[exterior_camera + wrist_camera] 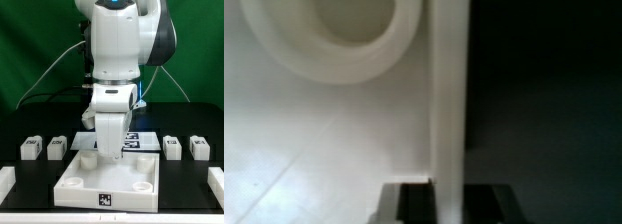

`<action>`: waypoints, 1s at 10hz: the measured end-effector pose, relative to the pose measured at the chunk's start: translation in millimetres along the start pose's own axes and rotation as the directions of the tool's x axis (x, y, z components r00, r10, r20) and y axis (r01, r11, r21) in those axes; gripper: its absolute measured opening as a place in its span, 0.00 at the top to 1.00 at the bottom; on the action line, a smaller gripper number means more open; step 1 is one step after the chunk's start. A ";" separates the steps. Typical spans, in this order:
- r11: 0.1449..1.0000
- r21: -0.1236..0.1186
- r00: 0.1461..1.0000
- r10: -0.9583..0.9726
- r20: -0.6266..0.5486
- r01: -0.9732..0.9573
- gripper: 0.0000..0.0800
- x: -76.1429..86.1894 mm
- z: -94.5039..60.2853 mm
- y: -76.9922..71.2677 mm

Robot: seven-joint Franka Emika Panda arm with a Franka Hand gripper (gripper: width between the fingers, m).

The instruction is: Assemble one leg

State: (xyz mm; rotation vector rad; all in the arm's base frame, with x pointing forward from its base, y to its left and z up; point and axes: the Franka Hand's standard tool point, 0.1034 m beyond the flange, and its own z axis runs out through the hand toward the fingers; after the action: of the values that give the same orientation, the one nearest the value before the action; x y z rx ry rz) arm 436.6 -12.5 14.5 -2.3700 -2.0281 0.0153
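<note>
- The gripper point(107, 148) point(446, 200) is down at the far edge of the tray point(105, 176) point(331, 130), near the middle of that edge.
- In the wrist view its dark fingers point(404, 201) stand narrow, one on each side of the tray's upright rim and pressed against it, so they hold the rim.
- The tray lies flat on the black table point(35, 176), with a tag on its near wall.
- A raised round socket on the tray floor lies near the gripped rim.
- Four legs lie on the table apart from the tray, none of them held: two point(30, 149) point(57, 148) at the exterior view's left and two point(172, 147) point(199, 149) at its right.
- The marker board point(140, 138) lies just behind the tray, partly hidden by the arm.
</note>
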 end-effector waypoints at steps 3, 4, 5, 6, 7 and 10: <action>1.000 0.000 1.000 0.000 0.000 0.000 0.93 0.0 0.0 0.0; 1.000 0.000 1.000 -0.006 -0.001 0.006 0.93 3.3 -0.5 1.5; 0.999 -0.009 0.999 -0.031 -0.011 0.031 0.93 17.2 -2.0 8.8; 0.997 -0.036 0.998 -0.065 -0.027 0.064 0.93 30.8 0.0 15.7; 0.994 -0.071 0.995 -0.085 -0.046 0.081 0.93 47.2 -0.2 25.5; 0.991 -0.102 0.993 -0.092 -0.072 0.084 0.93 83.5 -0.9 45.1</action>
State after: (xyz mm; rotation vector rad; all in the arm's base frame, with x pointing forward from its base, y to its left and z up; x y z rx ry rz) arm 494.1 63.0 15.0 -2.2938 -2.1433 -0.1791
